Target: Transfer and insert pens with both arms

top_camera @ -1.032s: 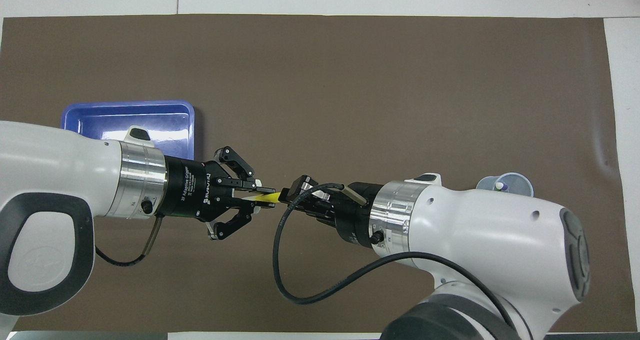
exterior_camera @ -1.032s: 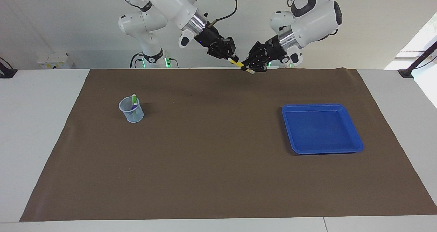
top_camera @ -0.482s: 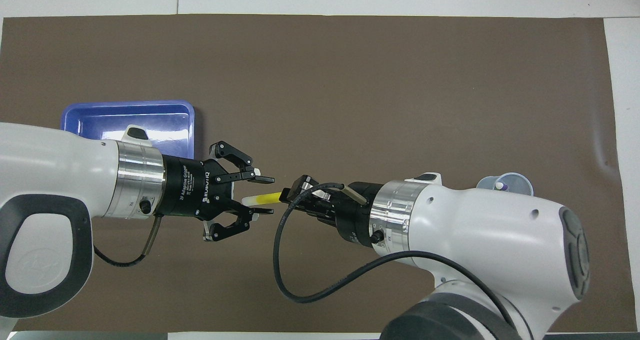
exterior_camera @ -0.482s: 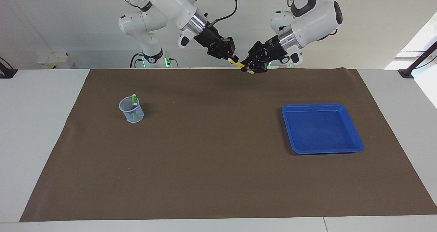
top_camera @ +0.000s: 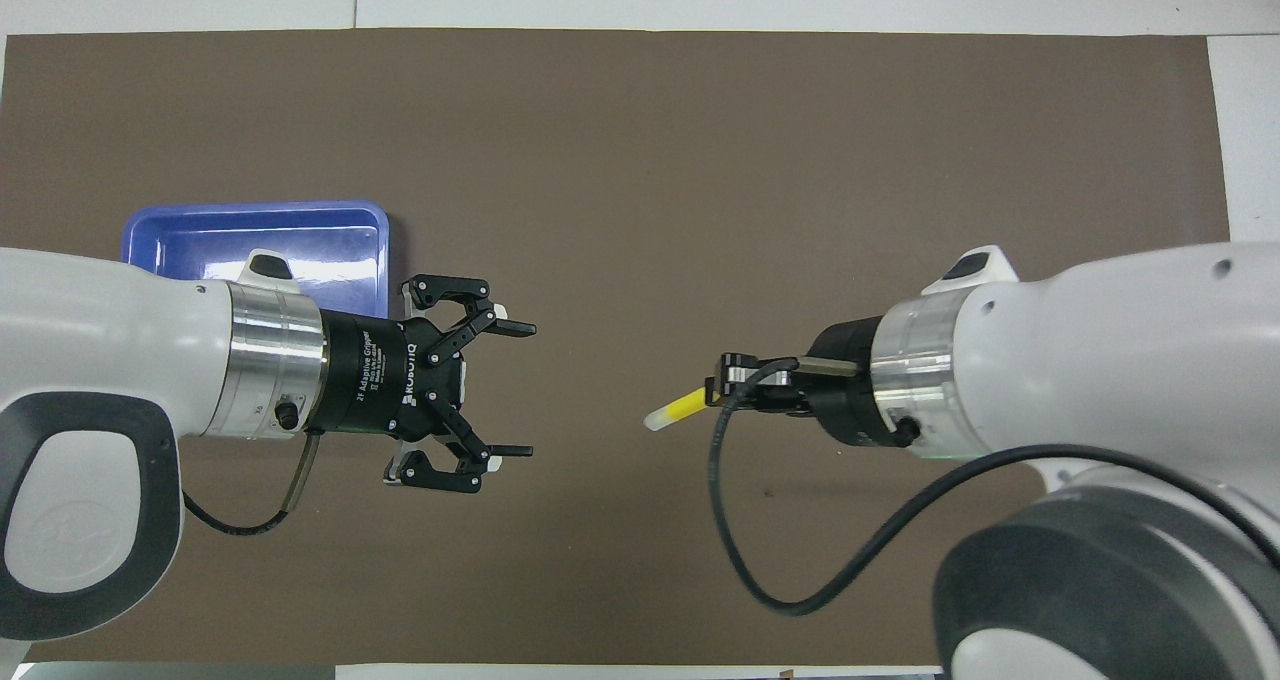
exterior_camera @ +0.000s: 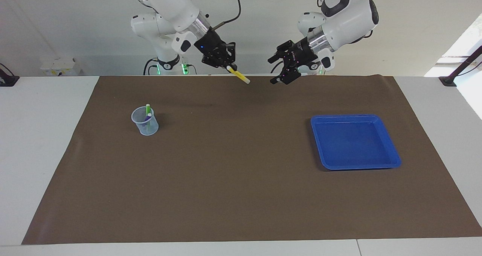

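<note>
My right gripper (exterior_camera: 229, 66) is shut on the yellow pen (exterior_camera: 238, 75) and holds it up over the middle of the mat. The pen's pale end points down and out of the fingers. It also shows in the overhead view (top_camera: 676, 410), sticking out of the right gripper (top_camera: 716, 397). My left gripper (exterior_camera: 272, 70) is open and empty, a short gap from the pen's tip, jaws spread wide in the overhead view (top_camera: 527, 390). The green pen (exterior_camera: 148, 110) and the purple pen (exterior_camera: 149, 117) stand in the pale-blue mesh cup (exterior_camera: 145, 122).
An empty blue tray (exterior_camera: 354, 141) lies on the brown mat (exterior_camera: 233, 173) toward the left arm's end; it shows partly under the left arm in the overhead view (top_camera: 250, 230). The cup is hidden under the right arm in the overhead view.
The left gripper opened and let go of the yellow pen. The right gripper kept the pen and drew away toward its own end; the two grippers are now apart.
</note>
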Tool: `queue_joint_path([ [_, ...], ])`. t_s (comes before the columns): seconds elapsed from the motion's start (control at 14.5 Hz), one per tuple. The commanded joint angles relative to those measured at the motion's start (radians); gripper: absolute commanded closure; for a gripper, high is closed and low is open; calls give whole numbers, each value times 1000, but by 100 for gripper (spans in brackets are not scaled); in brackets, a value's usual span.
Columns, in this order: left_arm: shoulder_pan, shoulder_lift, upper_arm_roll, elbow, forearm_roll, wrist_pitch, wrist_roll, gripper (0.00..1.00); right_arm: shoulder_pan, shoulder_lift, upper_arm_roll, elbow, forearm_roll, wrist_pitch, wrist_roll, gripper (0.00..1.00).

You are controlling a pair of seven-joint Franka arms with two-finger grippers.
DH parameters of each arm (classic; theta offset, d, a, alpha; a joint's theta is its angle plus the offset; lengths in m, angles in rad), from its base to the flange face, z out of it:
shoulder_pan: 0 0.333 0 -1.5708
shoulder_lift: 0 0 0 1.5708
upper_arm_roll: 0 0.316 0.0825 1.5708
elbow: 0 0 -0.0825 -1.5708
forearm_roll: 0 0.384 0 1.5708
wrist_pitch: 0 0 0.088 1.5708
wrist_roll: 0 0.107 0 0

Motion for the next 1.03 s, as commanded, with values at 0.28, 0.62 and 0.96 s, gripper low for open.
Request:
queue_joint_path([
  [0.28,-15,-11,8,-9,37,50,1,0,-125,9,2,28,-429,-131,-474,100],
  [0.62,-14,-5,8,1,37,75,0,0,-346,-5,2,-111,-532,-18,-841,100],
  [0.96,1,22,-4,30,239,90,175,0,-361,-54,2,-279,-529,117,-843,100],
])
